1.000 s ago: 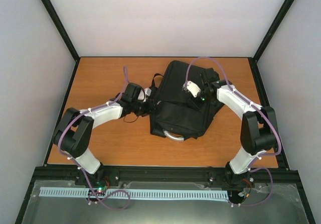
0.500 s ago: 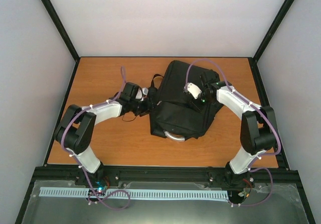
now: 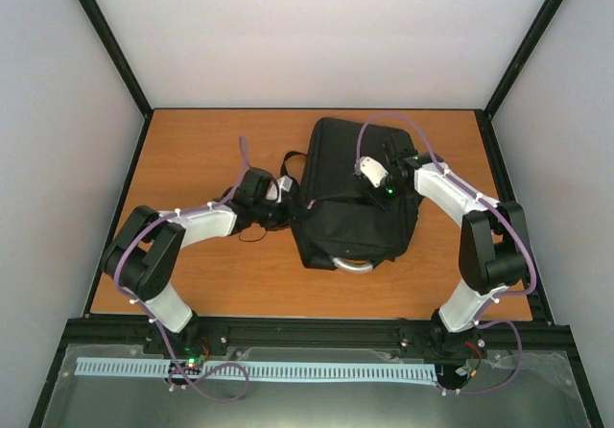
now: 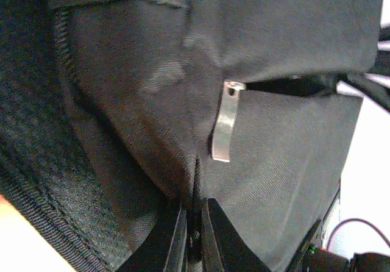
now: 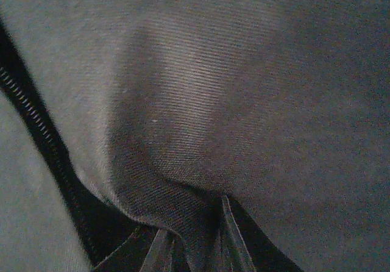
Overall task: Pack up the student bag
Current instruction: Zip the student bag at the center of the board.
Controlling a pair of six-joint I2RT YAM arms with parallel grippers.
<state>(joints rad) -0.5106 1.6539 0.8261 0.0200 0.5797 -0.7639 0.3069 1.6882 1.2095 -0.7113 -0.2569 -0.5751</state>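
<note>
Fabric pinched twice: your left gripper (image 4: 194, 241) clamps the student bag (image 3: 347, 222) at its left seam, your right gripper (image 5: 192, 247) its upper face.

This is a robotics lab test cell rather than a lived-in room. Plain white panel walls (image 3: 317, 35) stand beyond and to either side of the left end effector (image 4: 194, 226) and the right end effector (image 5: 189, 238), joined by black metal frame posts (image 3: 106, 39). Beneath both lies a bare orange-brown wooden table (image 3: 192, 150). Nearer than them, a black metal rail (image 3: 317, 333) carries two white-and-black robot arms (image 3: 206, 220), trailing purple cables (image 3: 393, 114), with a pale slotted cable duct (image 3: 317, 371) in front.
</note>
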